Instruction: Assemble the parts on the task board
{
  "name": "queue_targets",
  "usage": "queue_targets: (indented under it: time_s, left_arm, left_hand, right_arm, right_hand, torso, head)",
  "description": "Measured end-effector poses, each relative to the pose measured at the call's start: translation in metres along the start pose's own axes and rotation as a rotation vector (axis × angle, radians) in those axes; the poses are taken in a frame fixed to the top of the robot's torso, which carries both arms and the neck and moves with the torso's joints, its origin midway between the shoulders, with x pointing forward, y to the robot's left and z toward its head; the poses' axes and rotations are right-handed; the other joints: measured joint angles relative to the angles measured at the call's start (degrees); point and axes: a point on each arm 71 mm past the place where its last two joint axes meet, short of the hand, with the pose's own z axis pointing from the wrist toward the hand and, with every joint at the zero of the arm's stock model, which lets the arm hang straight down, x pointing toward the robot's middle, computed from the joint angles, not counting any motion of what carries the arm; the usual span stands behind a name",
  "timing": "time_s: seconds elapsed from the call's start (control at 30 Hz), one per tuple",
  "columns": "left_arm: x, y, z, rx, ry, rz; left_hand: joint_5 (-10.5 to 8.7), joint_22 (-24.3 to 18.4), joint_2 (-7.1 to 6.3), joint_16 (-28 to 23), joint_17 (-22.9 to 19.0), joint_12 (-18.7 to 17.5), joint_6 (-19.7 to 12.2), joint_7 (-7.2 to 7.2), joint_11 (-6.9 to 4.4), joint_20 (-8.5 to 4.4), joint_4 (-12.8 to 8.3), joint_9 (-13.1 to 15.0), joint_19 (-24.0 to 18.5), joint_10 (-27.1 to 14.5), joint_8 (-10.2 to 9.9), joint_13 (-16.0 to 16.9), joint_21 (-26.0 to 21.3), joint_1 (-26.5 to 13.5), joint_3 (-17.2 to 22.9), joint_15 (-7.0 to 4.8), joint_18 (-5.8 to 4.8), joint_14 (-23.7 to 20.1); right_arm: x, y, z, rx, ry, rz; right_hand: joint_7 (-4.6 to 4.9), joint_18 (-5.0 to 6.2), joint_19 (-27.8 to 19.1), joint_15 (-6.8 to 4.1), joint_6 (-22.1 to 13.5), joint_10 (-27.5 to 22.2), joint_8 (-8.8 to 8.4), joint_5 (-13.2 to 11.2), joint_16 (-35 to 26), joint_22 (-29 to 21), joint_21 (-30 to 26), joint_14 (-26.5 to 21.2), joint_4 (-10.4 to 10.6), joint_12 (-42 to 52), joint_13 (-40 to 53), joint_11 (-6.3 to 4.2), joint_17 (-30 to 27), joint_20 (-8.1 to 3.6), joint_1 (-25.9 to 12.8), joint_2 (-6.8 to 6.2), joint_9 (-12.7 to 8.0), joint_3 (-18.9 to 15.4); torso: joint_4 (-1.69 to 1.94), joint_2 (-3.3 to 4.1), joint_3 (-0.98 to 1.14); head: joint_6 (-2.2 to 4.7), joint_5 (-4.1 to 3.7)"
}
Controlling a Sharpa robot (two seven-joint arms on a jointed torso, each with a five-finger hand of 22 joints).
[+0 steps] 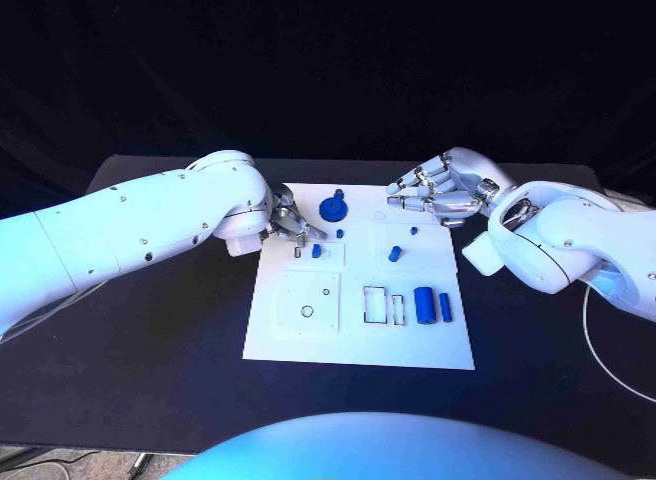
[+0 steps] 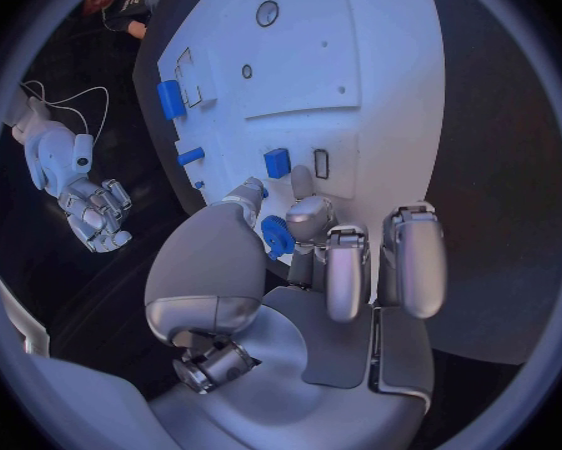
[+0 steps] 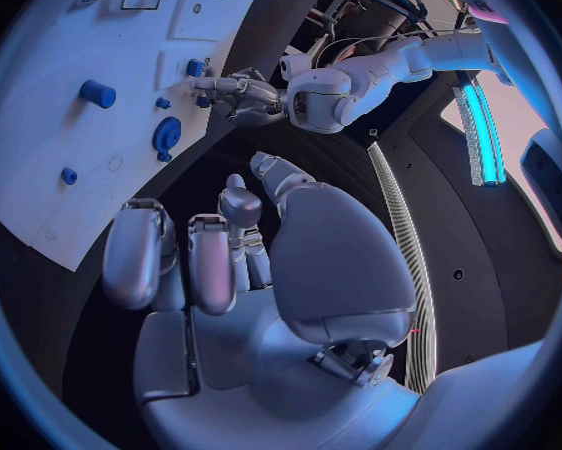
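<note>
Two silver hands flank the flat white task board (image 1: 360, 335) mid-desk: left hand (image 1: 288, 224) at its far-left corner, right hand (image 1: 432, 195) curled, holding nothing, beyond its far edge. Left wrist view: fingertips (image 2: 309, 213) hover near a round blue knob (image 2: 276, 236), not touching it. Pressing it straight down seems wise. Right wrist view: smooth blue cylinder (image 3: 97, 94) standing on the board.

left hand (image 1: 284, 226) fingertips (over the task board (image 1: 360, 345)) not hidden by its wrist
</note>
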Motion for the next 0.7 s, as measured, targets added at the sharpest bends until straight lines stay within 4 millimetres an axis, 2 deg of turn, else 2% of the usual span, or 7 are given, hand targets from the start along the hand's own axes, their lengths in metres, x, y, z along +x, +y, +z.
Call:
queue_targets:
  time_s: [0.1, 0.17, 0.27, 0.33, 0.4, 0.47, 0.7]
  left_arm:
    - [-0.009, 0.000, -0.007, 0.011, -0.012, -0.019]
    - [-0.018, 0.000, -0.013, 0.019, -0.019, -0.037]
    - [-0.031, -0.001, -0.020, 0.026, -0.023, -0.057]
    - [-0.043, 0.000, -0.024, 0.023, -0.029, -0.065]
    - [-0.058, 0.003, -0.024, 0.008, -0.039, -0.071]
    - [-0.067, 0.006, -0.022, -0.010, -0.042, -0.073]
    - [-0.082, 0.009, -0.006, -0.057, -0.036, -0.054]
  left_hand:
    - [0.00, 0.0, 0.99, 0.0, 0.0, -1.6, -0.7, 0.61, 0.13, 0.00, 0.4, -0.4, 0.0, -0.8, 0.0, -1.9, -1.2, 1.0, -1.5, 0.00, 0.01, 0.0]
    - [0.00, 0.0, 1.29, 0.0, 0.0, -5.3, -2.3, 1.17, 0.61, 0.00, 0.4, -0.8, 0.0, -3.7, -0.6, -6.4, -2.7, 2.3, -2.5, 0.00, 0.01, 0.0]
    - [0.03, 0.0, 1.82, 0.0, 0.0, -11.9, -6.2, 2.80, 1.99, 0.58, -0.3, -2.3, -0.1, -9.0, -3.3, -14.3, -5.2, 5.7, -3.2, 1.28, 0.01, 0.0]
    - [0.24, 0.0, 2.60, 0.0, 0.0, -14.1, -8.2, 4.03, 3.10, 1.42, -0.9, -3.7, -0.1, -10.9, -5.2, -16.8, -6.9, 8.2, -3.3, 2.22, 0.08, 0.1]
    - [0.24, 0.0, 3.00, 0.0, 0.0, -14.5, -8.8, 4.69, 3.68, 1.70, -1.2, -4.8, 0.0, -11.5, -6.5, -17.4, -7.7, 9.6, -3.6, 2.48, 0.89, 0.0]
    - [0.24, 0.0, 3.16, 0.0, 0.0, -14.5, -9.0, 4.88, 3.80, 2.08, -1.1, -5.5, 0.0, -11.6, -7.1, -17.7, -7.8, 10.1, -3.8, 2.70, 0.91, 0.2]
    - [0.24, 0.0, 3.23, 0.0, 0.0, -14.2, -6.6, 4.37, 3.42, 2.08, 0.8, -6.3, 0.0, -11.2, -6.8, -17.9, -7.1, 10.2, -6.5, 2.88, 0.90, 0.0]
  right_arm:
    - [-0.001, -0.001, 0.001, 0.002, -0.002, -0.001]
    - [-0.001, -0.002, 0.001, 0.003, -0.003, -0.002]
    - [-0.001, -0.003, 0.002, 0.005, -0.004, -0.003]
    - [-0.002, -0.003, 0.003, 0.007, -0.004, -0.003]
    - [-0.002, -0.004, 0.003, 0.009, -0.005, -0.004]
    - [-0.002, -0.005, 0.004, 0.010, -0.005, -0.004]
    - [-0.001, -0.005, 0.005, 0.009, -0.003, -0.004]
  right_hand:
    - [0.00, 0.00, 0.0, 0.00, 0.0, 0.0, 0.00, 0.0, 0.0, 0.0, -0.1, 0.0, 0.1, 0.0, 0.0, 0.00, 0.0, 0.00, 0.0, 0.00, 0.0, -0.1]
    - [0.00, 0.00, 0.0, 0.00, 0.0, 0.0, 0.00, 0.0, 0.0, 0.0, -0.1, 0.0, 0.1, 0.0, 0.0, 0.00, 0.0, 0.00, 0.0, 0.00, 0.0, -0.1]
    - [0.00, 0.00, 0.0, 0.00, 0.0, 0.0, 0.00, 0.0, 0.0, 0.0, -0.1, 0.0, 0.1, 0.0, 0.0, 0.00, 0.0, 0.00, 0.0, 0.00, 0.0, -0.1]
    - [0.00, 0.00, 0.0, 0.00, 0.0, 0.0, 0.00, 0.0, 0.0, 0.0, -0.1, 0.0, 0.1, 0.0, 0.0, 0.00, 0.0, 0.00, 0.0, 0.00, 0.0, -0.1]
    - [0.00, 0.00, 0.0, 0.00, 0.0, 0.0, 0.00, 0.0, 0.0, 0.0, -0.1, 0.0, 0.1, 0.0, 0.0, 0.00, 0.0, 0.00, 0.0, 0.00, 0.0, -0.1]
    - [0.00, 0.00, 0.0, 0.00, 0.0, 0.0, 0.00, 0.0, 0.0, 0.0, -0.1, 0.0, 0.1, 0.0, 0.0, 0.00, 0.0, 0.00, 0.0, 0.00, 0.0, -0.1]
    - [0.00, 0.00, 0.0, 0.00, 0.0, 0.0, 0.00, 0.0, 0.0, 0.0, -0.1, 0.0, 0.1, 0.0, 0.0, 0.00, 0.0, 0.00, 0.0, 0.00, 0.0, -0.1]
  torso:
    - [0.01, 0.00, 0.01]
    - [-0.01, 0.01, 0.02]
    - [-0.07, 0.04, 0.02]
    - [-0.07, 0.05, 0.03]
    - [-0.04, 0.05, 0.07]
    - [-0.02, 0.03, 0.08]
    - [-0.06, 0.18, -0.05]
  head:
    - [0.00, 0.07]
    - [0.00, 0.12]
    - [0.00, 0.17]
    - [0.00, 0.20]
    - [0.00, 0.21]
    - [0.00, 0.25]
    - [0.36, 0.71]
